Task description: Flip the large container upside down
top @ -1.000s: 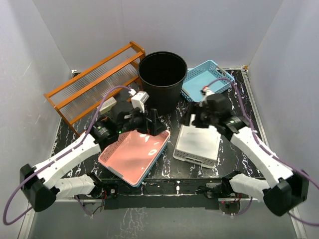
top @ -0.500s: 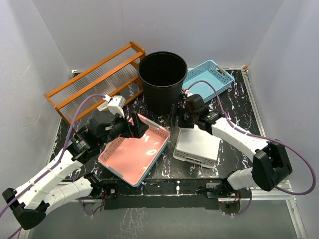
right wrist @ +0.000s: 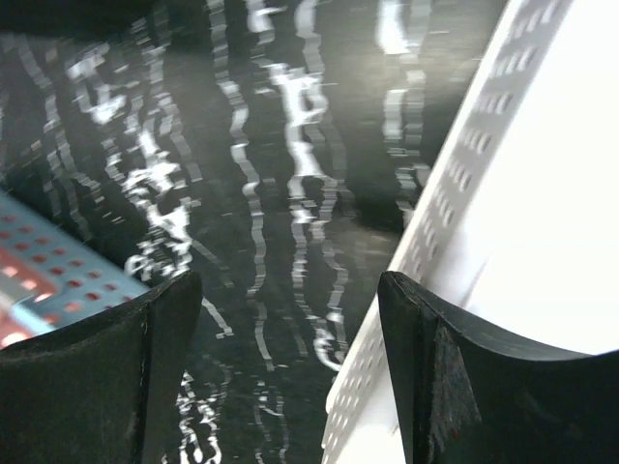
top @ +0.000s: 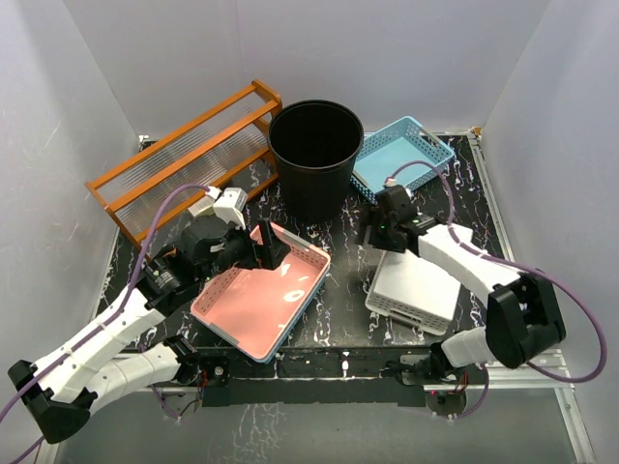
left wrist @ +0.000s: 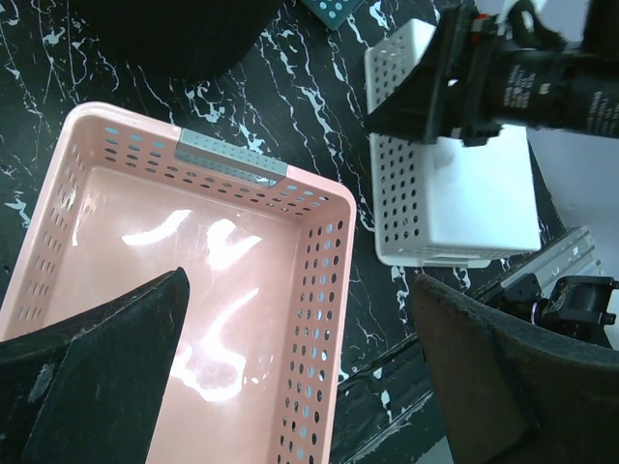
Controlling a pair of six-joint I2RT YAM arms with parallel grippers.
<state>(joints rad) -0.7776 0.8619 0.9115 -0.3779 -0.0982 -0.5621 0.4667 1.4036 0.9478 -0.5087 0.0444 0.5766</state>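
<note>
Large container (top: 314,155) stands upright, empty; left end effector (top: 271,247) spread over empty pink basket (top: 256,304), right end effector (right wrist: 290,280) spread.

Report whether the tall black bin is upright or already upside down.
Upright: the tall round black plastic bin has its open mouth facing up, hollow interior visible.

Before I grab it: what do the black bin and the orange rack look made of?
The black bin: likely plastic, with a smooth matte wall and a thin moulded rim. The orange rack: apparently varnished wood rails, with ribbed translucent shelf panels, probably plastic.
</note>
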